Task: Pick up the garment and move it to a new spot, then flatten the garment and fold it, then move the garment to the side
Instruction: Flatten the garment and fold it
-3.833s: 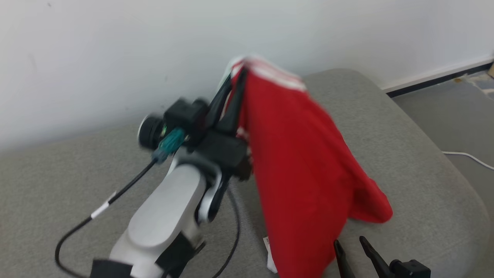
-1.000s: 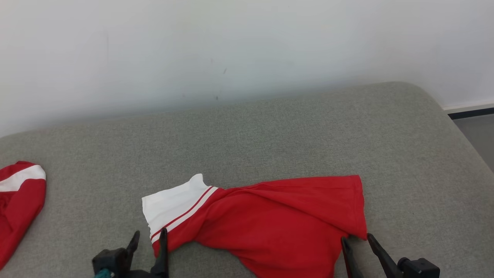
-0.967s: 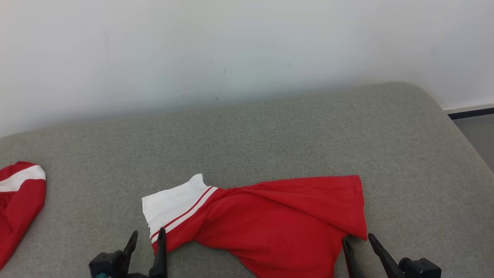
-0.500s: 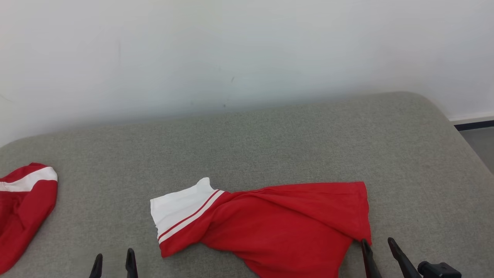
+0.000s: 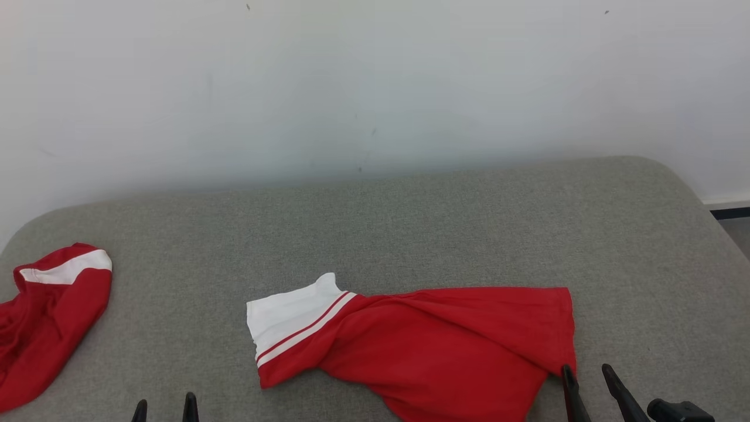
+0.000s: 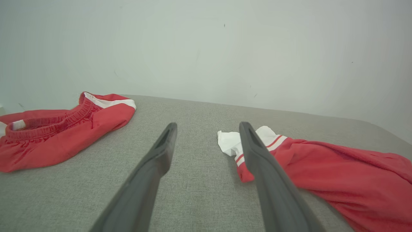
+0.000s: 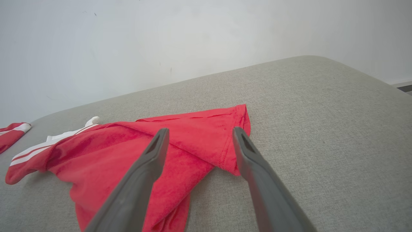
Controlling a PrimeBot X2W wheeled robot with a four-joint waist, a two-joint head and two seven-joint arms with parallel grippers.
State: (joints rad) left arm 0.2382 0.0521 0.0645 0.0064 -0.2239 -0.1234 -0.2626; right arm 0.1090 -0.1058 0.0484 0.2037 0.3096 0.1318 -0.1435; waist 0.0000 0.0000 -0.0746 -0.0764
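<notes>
A red garment point(image 5: 445, 351) with a white, red-striped end lies crumpled on the grey cushion point(image 5: 410, 223), near its front edge. The left wrist view shows the garment point(image 6: 338, 180) to the right of my left gripper point(image 6: 207, 127), which hangs open and empty. In the head view the left gripper point(image 5: 164, 405) is at the bottom edge, left of the white end. My right gripper point(image 5: 587, 371) stands open at the garment's right corner, holding nothing. Seen from the right wrist, the garment point(image 7: 135, 151) lies under and ahead of the right gripper point(image 7: 199, 132).
A second red piece of clothing point(image 5: 47, 316) with a white stripe lies at the cushion's left end; it is also in the left wrist view point(image 6: 61, 129). A white wall point(image 5: 375, 82) rises behind the cushion. Floor shows at the far right point(image 5: 739, 231).
The head camera has tilted up and panned, so the scene sits lower and further right. The left gripper has drawn back from the garment's white end to the bottom edge. The garment lies still.
</notes>
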